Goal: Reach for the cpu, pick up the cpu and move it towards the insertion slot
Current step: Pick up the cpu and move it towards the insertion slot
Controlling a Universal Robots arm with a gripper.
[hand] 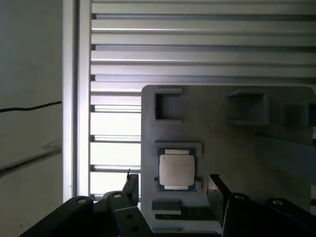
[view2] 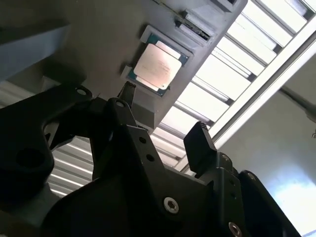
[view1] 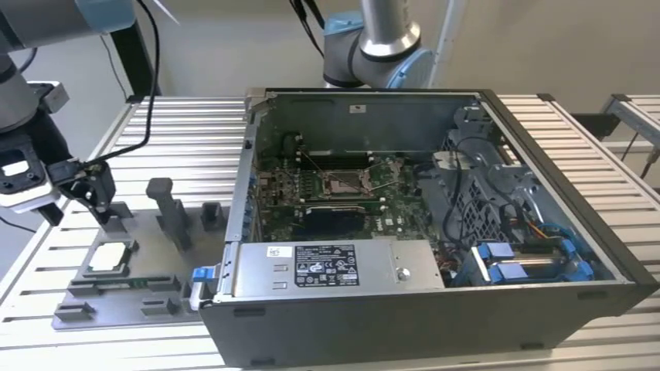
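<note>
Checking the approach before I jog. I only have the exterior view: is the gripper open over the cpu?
Observer: Yes, open. In the first wrist view the gripper is spread wider than the cpu.
Operator: Touching it?
Observer: No. In the second wrist view the fingertips are short of the cpu, with nothing between them.
Operator: Chip seated?
Observer: It lies flat in its recess of the grey tray, metal top up.

The arm (view1: 26, 23) comes in high from the exterior view's left, its dark wrist (view1: 26, 127) turned downward. The end effector (view1: 79, 210) hangs low, and in both wrist views its two black fingers (view2: 200, 143) are spread wide, gripping nothing.
</note>
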